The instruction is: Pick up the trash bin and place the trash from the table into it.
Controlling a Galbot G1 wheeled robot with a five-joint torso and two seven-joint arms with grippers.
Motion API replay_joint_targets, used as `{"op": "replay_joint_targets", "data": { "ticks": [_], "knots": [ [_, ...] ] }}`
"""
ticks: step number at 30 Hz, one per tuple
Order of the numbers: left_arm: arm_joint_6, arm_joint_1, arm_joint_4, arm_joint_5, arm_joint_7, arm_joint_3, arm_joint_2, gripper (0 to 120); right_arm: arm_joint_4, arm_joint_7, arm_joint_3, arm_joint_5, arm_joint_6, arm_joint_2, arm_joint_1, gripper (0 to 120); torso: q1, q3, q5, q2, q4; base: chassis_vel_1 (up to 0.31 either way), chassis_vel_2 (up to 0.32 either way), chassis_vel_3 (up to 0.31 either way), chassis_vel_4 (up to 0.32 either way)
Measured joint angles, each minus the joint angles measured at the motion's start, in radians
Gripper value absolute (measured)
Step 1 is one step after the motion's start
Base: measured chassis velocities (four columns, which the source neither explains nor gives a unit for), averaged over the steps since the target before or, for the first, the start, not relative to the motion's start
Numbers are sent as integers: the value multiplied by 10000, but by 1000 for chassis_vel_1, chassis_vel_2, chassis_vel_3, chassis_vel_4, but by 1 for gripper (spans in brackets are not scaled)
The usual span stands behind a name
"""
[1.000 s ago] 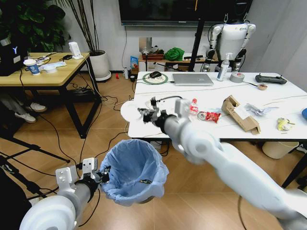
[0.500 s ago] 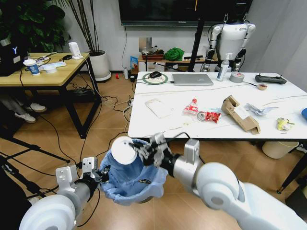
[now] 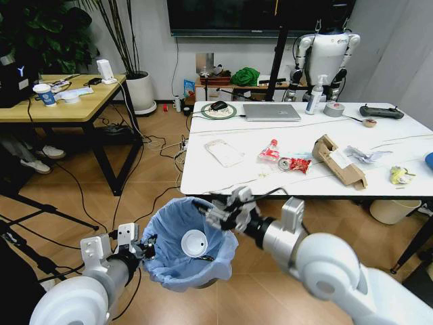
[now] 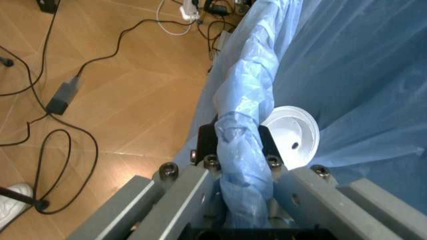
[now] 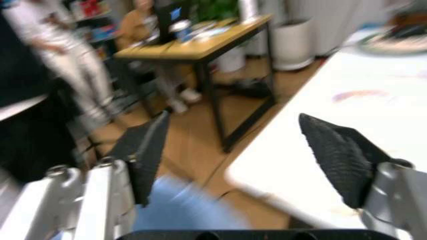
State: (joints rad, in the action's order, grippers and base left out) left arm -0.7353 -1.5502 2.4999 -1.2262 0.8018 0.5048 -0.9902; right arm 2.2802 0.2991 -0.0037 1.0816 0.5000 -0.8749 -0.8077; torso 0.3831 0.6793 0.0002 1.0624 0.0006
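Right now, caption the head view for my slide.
Right hand open above the trash bin held by left hand, white cup inside.

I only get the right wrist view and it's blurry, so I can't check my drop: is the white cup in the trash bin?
Observer: Yes, the white cup lies inside the trash bin, just below your right tool.
Operator: What's holding the bin up?
Observer: The left tool is clamped on its rim, over the blue liner.
Operator: What trash is still waiting?
Observer: On the table lie a red-labelled bottle, a red wrapper and a torn cardboard box.
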Motion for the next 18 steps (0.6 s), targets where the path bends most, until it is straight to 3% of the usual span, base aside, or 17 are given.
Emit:
{"op": "replay_joint_targets", "data": {
  "ticks": [8, 12, 18],
  "knots": [
    [0, -58, 1, -7, -9, 6, 52, 0, -2968, 161, -282, -346, 564, -661, 2164, 98, 2, 1, -2, -1, 2, 0, 0, 0, 0],
    [0, -71, 0, -35, -9, 58, 95, 0, -4088, -323, -876, -1119, 592, -948, 2653, 100, 2, 2, -2, -1, 3, 0, 0, 0, 0],
    [0, -114, 0, -41, -186, 69, 186, 0, -6046, -953, -1989, -3520, 867, -1757, 3394, 100, 2, 2, -2, -1, 1, 0, 0, 0, 0]
  ]
}}
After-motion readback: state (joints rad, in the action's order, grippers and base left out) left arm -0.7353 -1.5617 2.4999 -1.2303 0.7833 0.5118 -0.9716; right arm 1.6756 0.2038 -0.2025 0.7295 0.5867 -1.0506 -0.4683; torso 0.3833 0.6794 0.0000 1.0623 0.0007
